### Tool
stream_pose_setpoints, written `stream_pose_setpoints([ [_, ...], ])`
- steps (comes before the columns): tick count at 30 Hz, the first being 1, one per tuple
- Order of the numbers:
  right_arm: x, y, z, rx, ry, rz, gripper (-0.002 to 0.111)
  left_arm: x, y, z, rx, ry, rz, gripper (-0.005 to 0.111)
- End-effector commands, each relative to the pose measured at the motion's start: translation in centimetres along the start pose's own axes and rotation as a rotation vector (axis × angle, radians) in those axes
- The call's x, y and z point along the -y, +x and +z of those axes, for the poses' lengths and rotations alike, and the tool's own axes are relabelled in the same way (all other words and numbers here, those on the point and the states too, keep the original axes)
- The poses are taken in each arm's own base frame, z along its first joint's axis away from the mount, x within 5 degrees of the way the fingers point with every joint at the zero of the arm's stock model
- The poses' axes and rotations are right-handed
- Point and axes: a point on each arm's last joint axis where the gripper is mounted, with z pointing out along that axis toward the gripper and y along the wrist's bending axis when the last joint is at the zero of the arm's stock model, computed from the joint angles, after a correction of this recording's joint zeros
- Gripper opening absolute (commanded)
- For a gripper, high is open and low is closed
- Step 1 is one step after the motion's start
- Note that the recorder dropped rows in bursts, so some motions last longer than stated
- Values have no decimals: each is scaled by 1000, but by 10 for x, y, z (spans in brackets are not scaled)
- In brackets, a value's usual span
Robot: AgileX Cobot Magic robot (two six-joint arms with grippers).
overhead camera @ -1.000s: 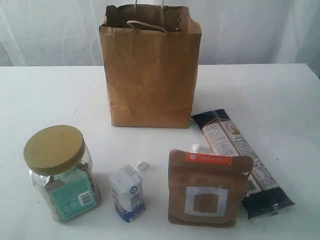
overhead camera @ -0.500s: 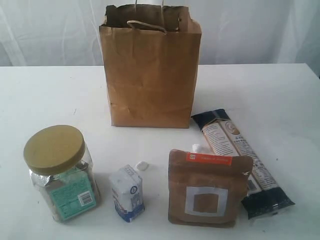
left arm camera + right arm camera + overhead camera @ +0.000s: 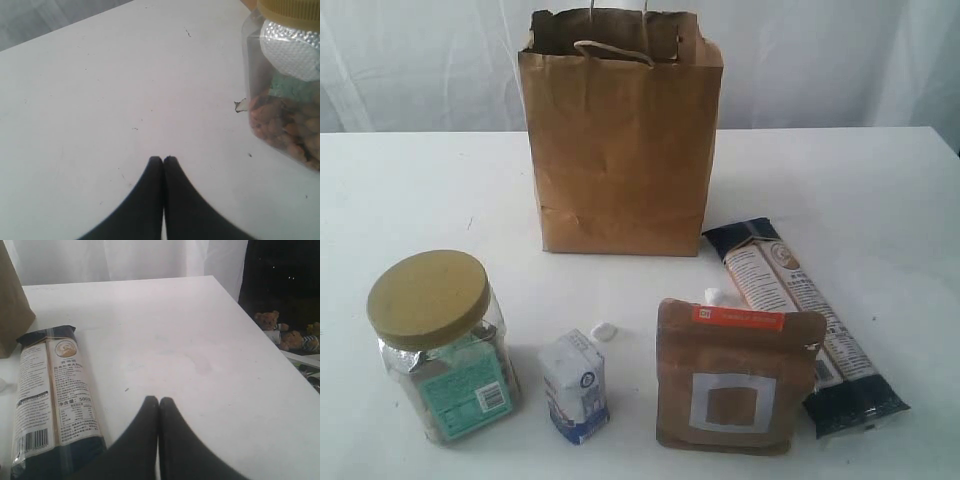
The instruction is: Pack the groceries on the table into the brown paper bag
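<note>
As both arms sit outside the exterior view, the table (image 3: 420, 190) carries everything: reading that view as a clock face, the paper bag (image 3: 620, 150) stands upright and open-topped at 12 o'clock, the jar (image 3: 440, 345) with its tan lid at 8, the small carton (image 3: 575, 385) between 6 and 7, the brown pouch (image 3: 735, 375) upright at 5, and the long packet (image 3: 805, 325) lying flat at 4, just beside the pouch. A small white scrap (image 3: 604, 331) lies at the carton's 1 o'clock. The left gripper (image 3: 163, 159) is clenched on nothing, its black fingertips pressed together over bare table, near the jar. The right gripper (image 3: 158, 400) is likewise clenched and empty, tips touching, with the packet lying near it
</note>
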Motion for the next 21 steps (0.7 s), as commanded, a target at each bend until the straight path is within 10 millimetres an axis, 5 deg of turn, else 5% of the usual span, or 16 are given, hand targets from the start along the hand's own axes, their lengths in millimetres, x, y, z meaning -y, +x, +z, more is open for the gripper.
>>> stream_pose_setpoints([
  [1,0,2,0,-3,4,-2,0,-5,-10,-1,114,-57,-4,0],
  [3,0,2,0,-3,4,-2,0,-8,-17,-2,197,-74,-132,0],
  [10,0,2,0,-3,4,-2,0,-33,-43,-18,671,-53,-1106,0],
  [15,0,2,0,-3,4,-2,0,-50,-54,-38,1024,-16,-1348,0],
  [18,0,2,0,-3,4,-2,0,-63,-52,-52,1216,-142,-1340,0],
  [21,0,2,0,-3,4,-2,0,-79,-63,-68,1331,-220,-1521,0],
])
